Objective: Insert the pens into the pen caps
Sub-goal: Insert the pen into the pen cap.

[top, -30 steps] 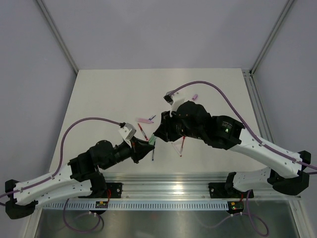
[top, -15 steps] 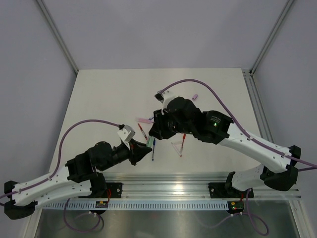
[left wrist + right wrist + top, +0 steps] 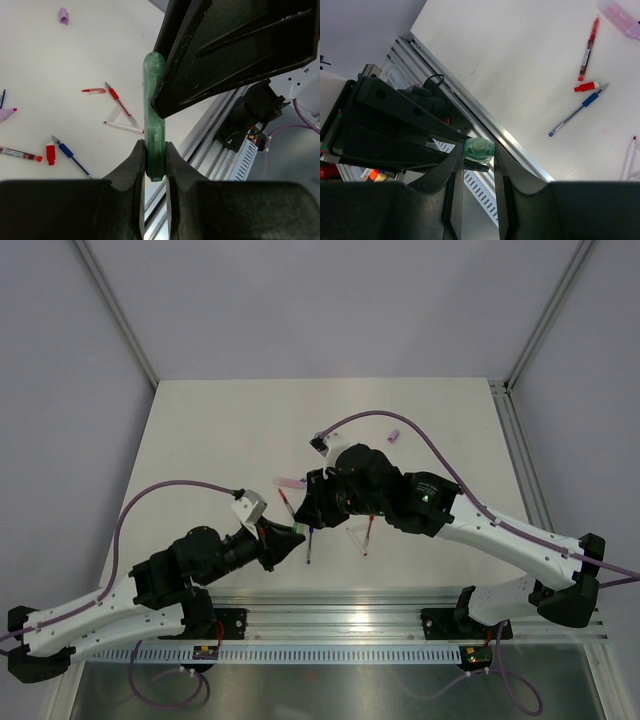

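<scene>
Jutting from left gripper [image 3: 155, 152]; green pen [image 3: 152, 100] tip in right gripper [image 3: 479, 152].

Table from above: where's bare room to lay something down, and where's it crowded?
Free: the far half of the table, bar a lilac cap towards the right; also its left side. Crowded: the middle, where the left gripper and right gripper meet among loose pens.

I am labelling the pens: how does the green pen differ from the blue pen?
The green pen is thick and all green; the blue pen is thin with a pale barrel. The green pen is held in the left gripper; the blue pen lies loose on the table.
</scene>
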Robot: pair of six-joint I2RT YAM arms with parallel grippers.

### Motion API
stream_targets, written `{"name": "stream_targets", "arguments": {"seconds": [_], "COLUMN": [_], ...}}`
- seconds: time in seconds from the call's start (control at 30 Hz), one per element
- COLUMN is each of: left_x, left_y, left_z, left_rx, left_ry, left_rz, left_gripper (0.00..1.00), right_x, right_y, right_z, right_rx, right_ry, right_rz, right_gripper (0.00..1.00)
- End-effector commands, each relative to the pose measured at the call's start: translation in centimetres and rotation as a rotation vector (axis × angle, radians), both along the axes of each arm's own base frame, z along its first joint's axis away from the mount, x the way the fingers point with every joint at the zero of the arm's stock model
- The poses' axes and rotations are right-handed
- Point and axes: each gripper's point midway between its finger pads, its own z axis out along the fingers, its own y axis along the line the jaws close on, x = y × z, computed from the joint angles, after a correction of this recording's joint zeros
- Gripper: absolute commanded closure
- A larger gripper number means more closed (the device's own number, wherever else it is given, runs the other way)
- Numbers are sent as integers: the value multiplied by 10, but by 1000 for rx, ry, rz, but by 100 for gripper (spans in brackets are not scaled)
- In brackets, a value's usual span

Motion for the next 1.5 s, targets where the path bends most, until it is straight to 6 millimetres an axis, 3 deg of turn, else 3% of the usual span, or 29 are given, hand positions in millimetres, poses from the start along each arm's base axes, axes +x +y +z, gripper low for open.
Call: {"name": "stream_targets", "arguments": {"seconds": [0.0,0.33,0.43,0.8,1.0,1.27,1.47], "left_x": [2,10,10,13,19,19,19], "left_y": [-5,-9,-9,-15,-1,-4,2], "left_z": [62,77,83,97,112,139,160], "left_rx": [-194,-212,-224,-243,-285,-333,-362], "left_ry": [-70,-88,-94,-134,-164,-192,-222], "left_rz": [6,38,40,35,97,88,102], "left_gripper": [100,100,100,100,100,100,100], "right_x": [1,-18,-20,-35,-44,-71,-72], "right_y": [-5,2,-1,2,-4,18,23], "right_z": [-5,-49,-49,-90,-108,-135,-147], "right_rx": [25,15,45,30,29,26,38], "right_ry": [4,70,69,138,153,201,217], "right_rz": [-8,8,-10,-30,-63,-31,-51], "right_gripper": [96,96,96,96,96,96,97]}}
